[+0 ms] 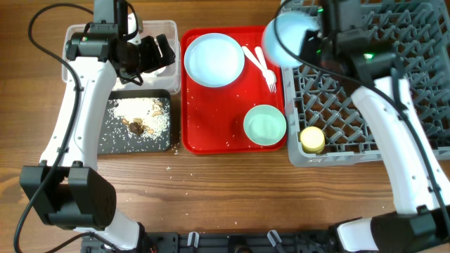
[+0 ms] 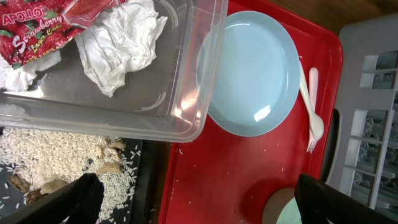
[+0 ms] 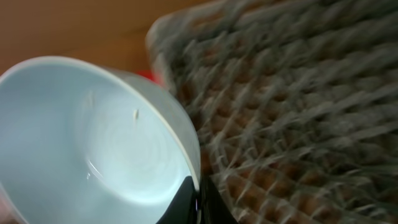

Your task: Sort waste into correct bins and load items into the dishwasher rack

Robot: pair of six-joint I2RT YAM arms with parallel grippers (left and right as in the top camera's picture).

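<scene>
My right gripper (image 3: pixel 198 202) is shut on the rim of a pale blue-green bowl (image 1: pixel 287 39), held in the air at the left edge of the grey dishwasher rack (image 1: pixel 351 105); the bowl fills the left half of the right wrist view (image 3: pixel 93 143). A yellow cup (image 1: pixel 312 138) stands in the rack's front left corner. The pale blue plate (image 1: pixel 214 59), white fork (image 1: pixel 267 70), spoon (image 1: pixel 252 56) and second bowl (image 1: pixel 265 124) lie on the red tray (image 1: pixel 211 119). My left gripper (image 1: pixel 151 53) is open and empty above the clear bin (image 1: pixel 169 31), which holds white napkins (image 2: pixel 124 40) and the red wrapper (image 2: pixel 43 25). Rice with brown lumps (image 1: pixel 140 116) lies in the black bin (image 1: pixel 112 140).
Stray rice grains lie on the red tray and on the wooden table (image 1: pixel 232 190) in front of it. The two bins stand one behind the other left of the tray, the rack right of it.
</scene>
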